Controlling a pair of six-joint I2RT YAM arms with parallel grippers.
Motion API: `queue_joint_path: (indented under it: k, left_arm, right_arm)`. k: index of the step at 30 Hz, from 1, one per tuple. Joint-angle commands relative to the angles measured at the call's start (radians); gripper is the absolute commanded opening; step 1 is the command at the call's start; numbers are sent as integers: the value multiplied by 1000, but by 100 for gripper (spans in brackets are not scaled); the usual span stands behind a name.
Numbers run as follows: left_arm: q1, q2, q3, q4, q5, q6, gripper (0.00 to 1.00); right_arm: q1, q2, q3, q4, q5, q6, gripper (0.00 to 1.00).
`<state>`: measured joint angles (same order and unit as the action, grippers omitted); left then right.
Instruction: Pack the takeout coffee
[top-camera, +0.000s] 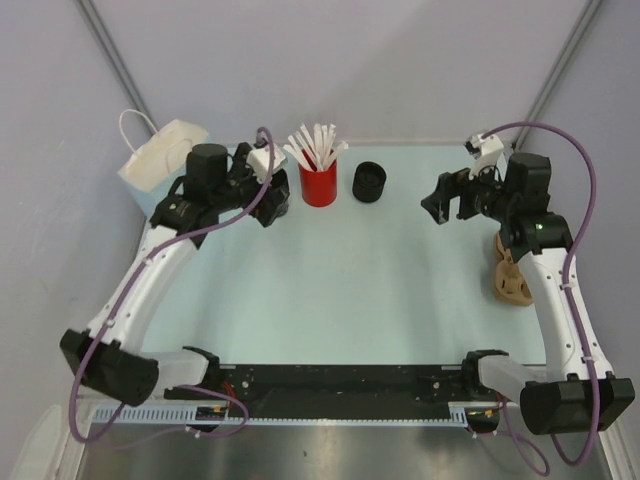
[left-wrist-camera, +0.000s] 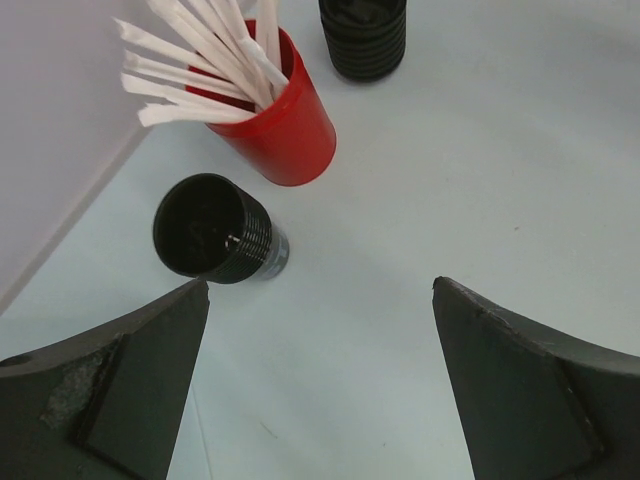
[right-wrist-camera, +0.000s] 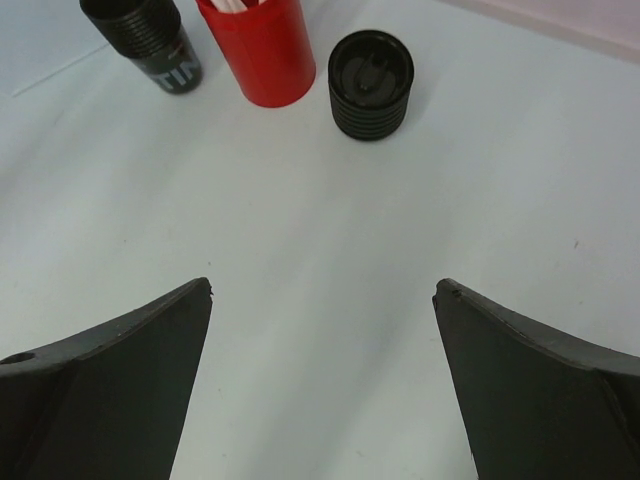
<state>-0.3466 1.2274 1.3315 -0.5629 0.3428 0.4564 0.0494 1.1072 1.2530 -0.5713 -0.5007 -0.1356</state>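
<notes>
A stack of black cup lids stands at the back of the table just right of the red cup (top-camera: 318, 184) of white sticks. A black ribbed cup (left-wrist-camera: 212, 228), open-topped with a grey label (right-wrist-camera: 150, 35), stands left of the red cup, close ahead of my left gripper (left-wrist-camera: 322, 282). In the top view the left gripper (top-camera: 273, 205) covers it. My right gripper (top-camera: 440, 205) hangs open to the right of the stack of lids, apart from it (right-wrist-camera: 325, 284). Both grippers are open and hold nothing.
A white paper bag (top-camera: 160, 150) with handles stands at the back left corner beside the left arm. A tan cardboard tray (top-camera: 512, 278) lies at the right edge, partly under the right arm. Grey walls close in behind the table.
</notes>
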Motion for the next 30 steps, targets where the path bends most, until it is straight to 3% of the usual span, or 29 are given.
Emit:
queue_joint_path:
  k: [1, 6, 14, 30]
  left_arm:
    - [-3, 133, 40, 86, 8, 36, 100]
    - [14, 312, 135, 94, 8, 7, 99]
    - [90, 465, 274, 80, 78, -137, 94]
    - [92, 629, 351, 54, 22, -131, 65]
  right_arm:
    - [21, -21, -36, 48, 28, -50, 100]
    - [36, -6, -49, 59, 33, -52, 100]
    - [63, 3, -75, 80, 50, -59, 100]
    - [102, 11, -83, 91, 97, -78, 100]
